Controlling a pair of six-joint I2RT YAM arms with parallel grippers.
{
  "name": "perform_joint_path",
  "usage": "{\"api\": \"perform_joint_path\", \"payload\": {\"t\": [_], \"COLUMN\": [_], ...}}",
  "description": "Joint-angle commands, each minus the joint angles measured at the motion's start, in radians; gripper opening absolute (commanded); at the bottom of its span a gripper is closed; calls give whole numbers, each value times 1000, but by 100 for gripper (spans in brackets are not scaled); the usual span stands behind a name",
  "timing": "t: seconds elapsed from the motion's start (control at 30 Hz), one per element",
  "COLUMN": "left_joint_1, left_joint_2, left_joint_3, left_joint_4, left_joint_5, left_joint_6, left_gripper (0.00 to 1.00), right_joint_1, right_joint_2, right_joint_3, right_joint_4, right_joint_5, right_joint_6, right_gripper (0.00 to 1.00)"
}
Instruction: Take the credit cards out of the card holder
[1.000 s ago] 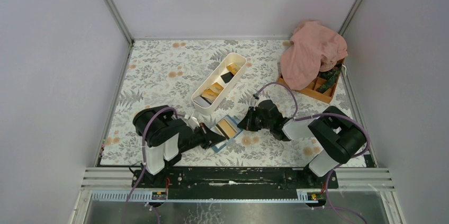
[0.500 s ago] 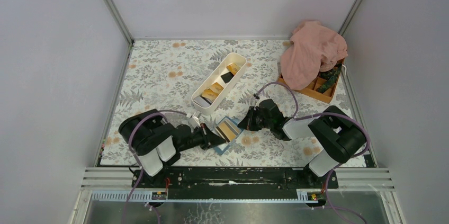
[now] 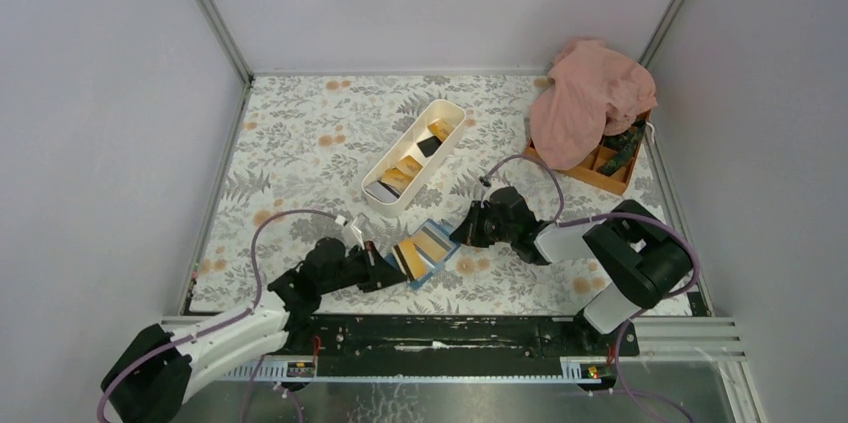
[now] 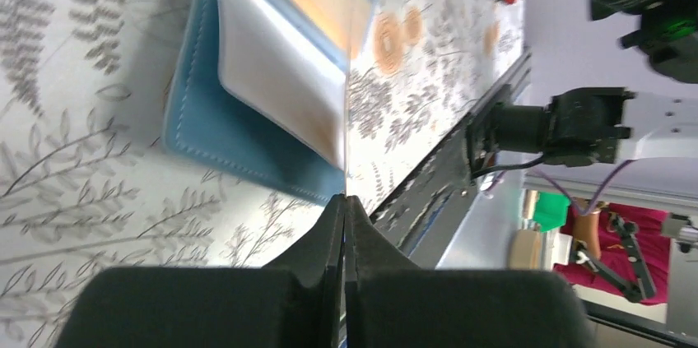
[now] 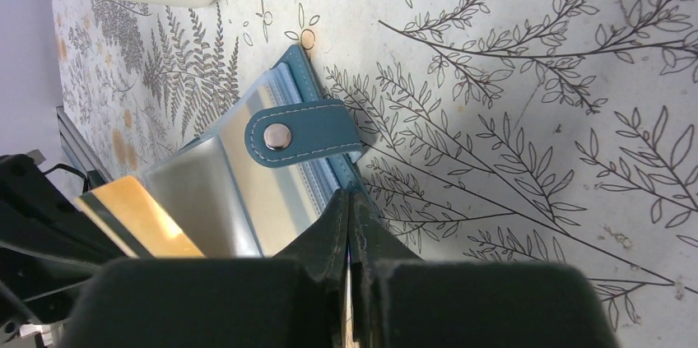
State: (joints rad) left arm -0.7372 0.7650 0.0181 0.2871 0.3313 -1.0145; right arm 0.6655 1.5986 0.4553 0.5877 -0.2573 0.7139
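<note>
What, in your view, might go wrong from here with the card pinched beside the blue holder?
1. The left gripper is shut on the credit card only by its thin edge, so the card may slip out or bend under a pull.
2. The right gripper is shut on just the rim of the card holder. If the card catches on the holder, the holder could slide free and be dragged along with it.
</note>
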Motion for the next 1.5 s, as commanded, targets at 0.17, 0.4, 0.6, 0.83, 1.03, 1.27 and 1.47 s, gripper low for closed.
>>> {"api": "perform_joint_path", "payload": {"t": [0.17,0.4,0.6,0.83,1.03,1.27,1.47], "left_joint_1": [-70,-77,-74,-73,-74,-74,-74], "left_joint_2": [36,50,123,171,202,253,237], "left_joint_3": [90,176,135,80,82,82,88], "left_joint_4": [-188,-75,166,462,557,609,614], "left_joint_5": [-79,-36,11,106,169,187,190], "left_joint_6": [47,102,150,155,163,169,171], "left_gripper": [0,0,0,0,0,0,0], "right_joint_1": [-15,-15,-15,-15,-15,-15,-15], "right_joint_2": [-5,-135,-308,-494,-461,-468,-579], "right_joint_3": [-16,-68,-144,-177,-162,-186,-193], "right_joint_4": [-139,-74,53,135,183,269,127], "right_joint_5": [39,11,-106,-239,-344,-398,-286], "right_joint_6": [-67,-128,-159,-180,-174,-126,-166], "right_gripper": [0,0,38,44,50,43,42]}}
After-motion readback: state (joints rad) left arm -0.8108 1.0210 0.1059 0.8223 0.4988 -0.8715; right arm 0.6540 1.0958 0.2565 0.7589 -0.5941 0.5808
